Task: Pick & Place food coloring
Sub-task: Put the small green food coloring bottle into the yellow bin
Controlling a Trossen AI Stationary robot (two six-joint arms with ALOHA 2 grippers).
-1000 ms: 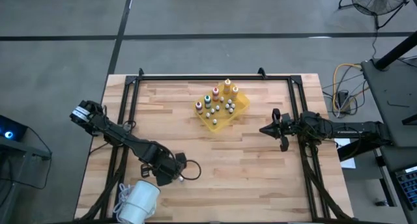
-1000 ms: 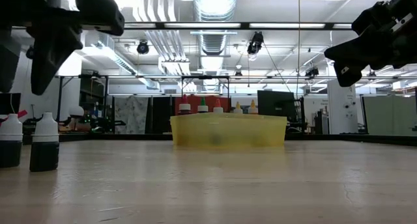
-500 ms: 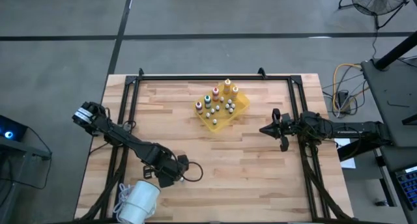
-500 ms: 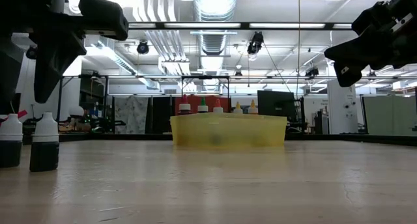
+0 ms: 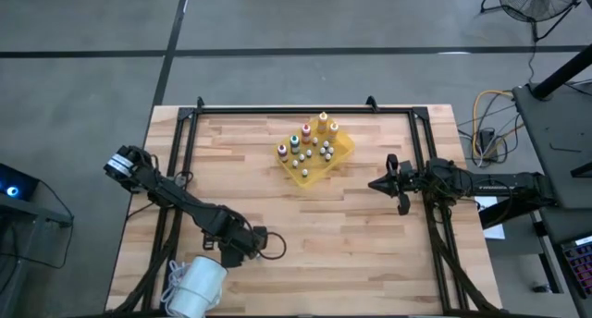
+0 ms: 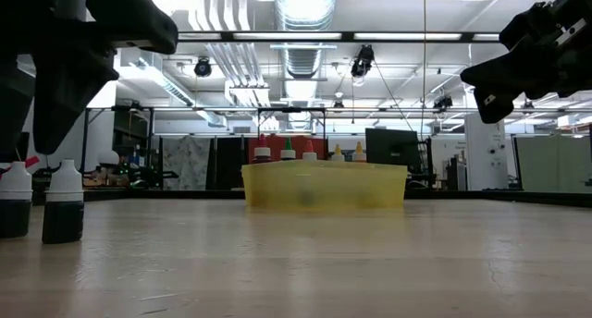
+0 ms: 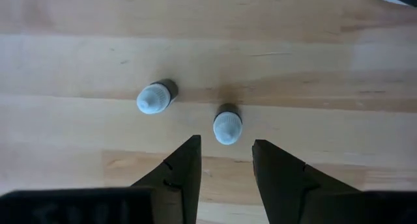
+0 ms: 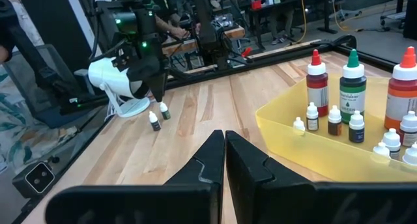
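The left tool [image 7: 225, 162] hangs straight over two little white-capped bottles standing upright on the worktop [image 5: 370, 235], well away from the yellow tray [image 5: 344, 152], its fingers spread and holding nothing. The nearer bottle [image 7: 227, 125] sits just ahead of the gap between the fingers, the other bottle [image 7: 155, 97] off to one side. The right tool [image 5: 381, 183], pressed together, waits beside the tray, so the left arm is clearly nearer.

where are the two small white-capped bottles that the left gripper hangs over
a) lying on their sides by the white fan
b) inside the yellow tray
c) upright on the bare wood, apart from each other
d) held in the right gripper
c: the left wrist view looks down on the two small bottles standing apart on the table, below the open left gripper.
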